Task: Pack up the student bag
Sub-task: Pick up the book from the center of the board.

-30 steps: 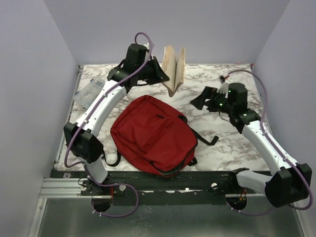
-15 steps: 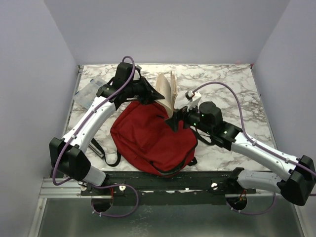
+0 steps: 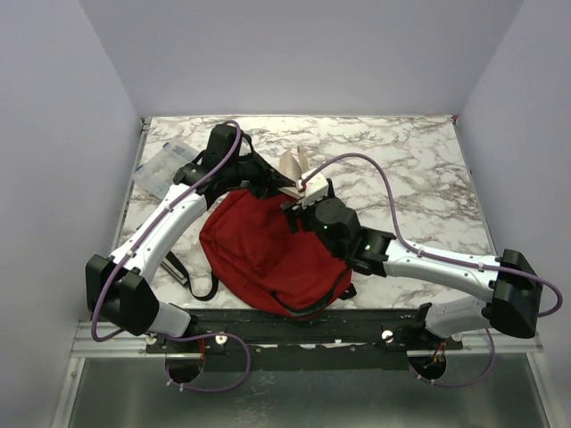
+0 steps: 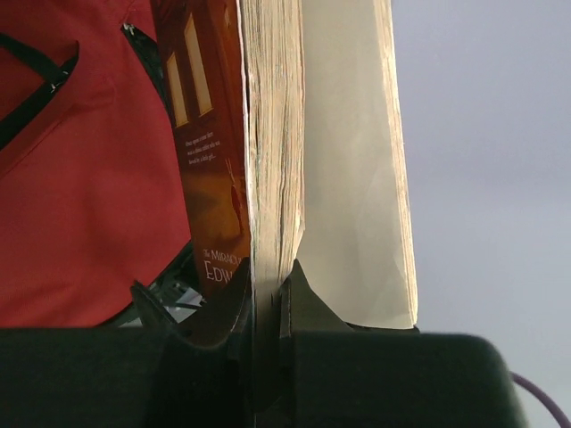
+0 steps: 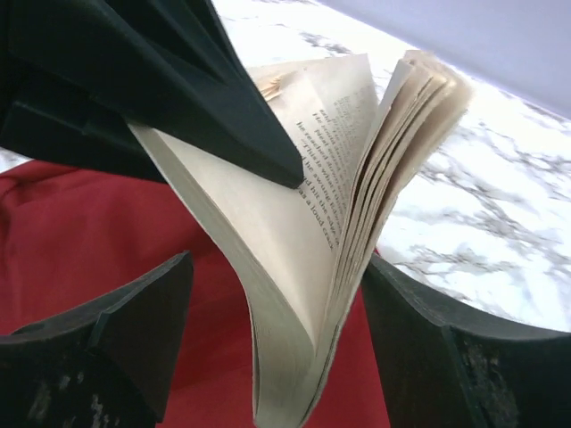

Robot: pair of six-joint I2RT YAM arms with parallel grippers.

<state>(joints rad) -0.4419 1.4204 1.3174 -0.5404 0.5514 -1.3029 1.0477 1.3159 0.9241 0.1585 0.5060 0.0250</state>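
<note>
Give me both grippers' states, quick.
Left gripper: closed on the fanned cream-paged paperback book.
Right gripper: open, straddling that book, not gripping.

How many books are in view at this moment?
1. The paperback is clamped in the left gripper above the far edge of the red backpack, its fanned pages between the fingers of the open right gripper. A book inside the backpack would not show.

The backpack (image 3: pixel 263 254) is matt red cloth; the book (image 5: pixel 357 178) has rough yellowed paper pages; the table (image 3: pixel 419 156) looks smooth, marble-patterned.
</note>
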